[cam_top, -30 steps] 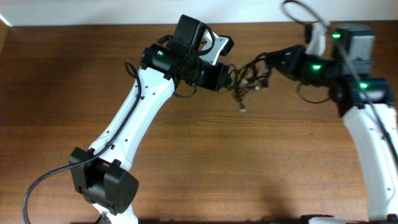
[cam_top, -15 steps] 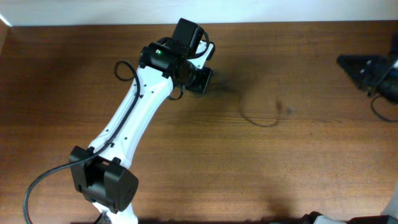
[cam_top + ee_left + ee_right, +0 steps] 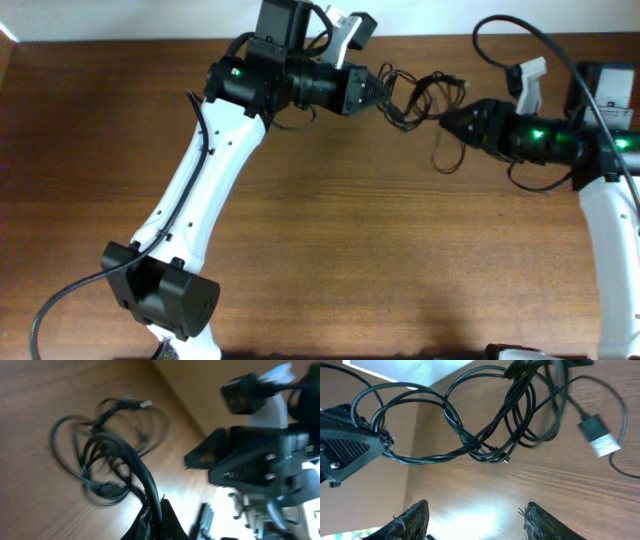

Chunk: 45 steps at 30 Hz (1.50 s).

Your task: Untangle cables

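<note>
Overhead, left pincer (image 3: 384, 95) clamps the cables (image 3: 404, 110); right pincer (image 3: 446, 122) gapes empty beside them.

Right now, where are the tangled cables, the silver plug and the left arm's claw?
cables (image 3: 512, 405), right wrist view, on the bunched strands.
plug (image 3: 596, 436), right wrist view, on its middle, beside the silver tip.
left gripper (image 3: 385, 96), overhead view, between its closed fingertips.

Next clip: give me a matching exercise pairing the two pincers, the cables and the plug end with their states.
Things:
1. left pincer
2. right pincer
3. cables
4. plug

States:
a. open, nothing between its fingers
b. silver-tipped, loose at a cord's end
c. shut on the cables
d. black, in tangled loops

Pairs: 1-c, 2-a, 3-d, 4-b
</note>
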Tool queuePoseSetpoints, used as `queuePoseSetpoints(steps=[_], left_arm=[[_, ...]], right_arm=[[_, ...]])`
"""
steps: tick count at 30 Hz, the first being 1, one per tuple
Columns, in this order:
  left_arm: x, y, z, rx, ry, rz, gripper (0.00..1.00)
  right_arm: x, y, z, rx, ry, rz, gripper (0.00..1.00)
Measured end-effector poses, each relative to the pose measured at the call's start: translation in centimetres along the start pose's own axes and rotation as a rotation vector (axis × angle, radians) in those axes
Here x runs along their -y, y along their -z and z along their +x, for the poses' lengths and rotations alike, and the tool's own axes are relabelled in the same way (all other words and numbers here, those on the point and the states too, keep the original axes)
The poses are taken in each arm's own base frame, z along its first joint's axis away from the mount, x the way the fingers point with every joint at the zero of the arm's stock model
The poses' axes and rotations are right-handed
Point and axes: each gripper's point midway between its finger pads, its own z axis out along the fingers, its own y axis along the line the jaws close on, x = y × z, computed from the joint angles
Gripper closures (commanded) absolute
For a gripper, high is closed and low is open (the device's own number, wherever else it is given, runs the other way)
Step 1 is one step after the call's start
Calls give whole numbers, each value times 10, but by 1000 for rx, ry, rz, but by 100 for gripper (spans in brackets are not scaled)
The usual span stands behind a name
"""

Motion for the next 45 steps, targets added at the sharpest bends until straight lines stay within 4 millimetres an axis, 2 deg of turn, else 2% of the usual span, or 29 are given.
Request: queuePoseSetpoints(steps=[3, 10, 13, 15, 17, 19, 22, 24, 26, 28, 29, 33, 35, 37, 38, 39, 41, 42, 43, 44, 45], left_arm=[[13, 1, -3, 3, 12, 74, 100], [26, 2, -1, -10, 12, 151, 100], [45, 6, -7, -1, -6, 253, 100], [62, 11, -17, 17, -36, 344, 100], [73, 14, -26, 31, -51, 416, 100], [82, 18, -37, 40, -53, 492, 100], [101, 29, -55, 79, -153, 592, 100], [121, 47, -58, 89, -287, 666, 100], [127, 66, -57, 86, -312, 673, 100], [118, 76, -60, 68, -230, 654, 100], [107, 81, -63, 51, -143, 635, 100], [95, 83, -65, 28, -56, 618, 100], [82, 78, -66, 12, 16, 607, 100], [67, 71, -67, 8, 98, 593, 100], [49, 63, -70, 17, 234, 559, 100], [35, 56, -70, 35, 288, 528, 100], [0, 39, -64, 74, 420, 416, 100], [-22, 29, -54, 88, 501, 314, 100], [-37, 25, -48, 100, 535, 241, 100], [-62, 20, -33, 102, 604, 104, 100], [-87, 27, -27, 134, 618, -28, 100]], right_arm=[[-8, -15, -4, -2, -13, -18, 38], [13, -59, -21, -2, -127, 17, 40], [22, -82, -24, -17, -142, 20, 42], [24, -105, -18, -57, -151, 8, 44], [21, -117, -13, -85, -152, -9, 44], [18, -121, -12, -97, -165, -21, 46], [11, -119, -18, -92, -164, -37, 48], [9, -114, -18, -95, -186, -20, 50], [11, -114, -15, -103, -202, -6, 51], [15, -115, -12, -115, -218, 10, 53], [19, -117, -9, -127, -233, 20, 53], [30, -111, -12, -124, -229, 21, 53], [58, -89, -17, -117, -272, 50, 55], [71, -78, -16, -120, -304, 74, 55], [93, -62, -13, -120, -361, 126, 55], [101, -56, -14, -110, -376, 145, 55], [135, -37, -10, -95, -422, 249, 55], [144, -33, -9, -91, -426, 291, 55], [156, -29, -6, -89, -434, 339, 55], [179, -21, -2, -82, -437, 446, 55], [209, -8, 4, -76, -462, 561, 55]])
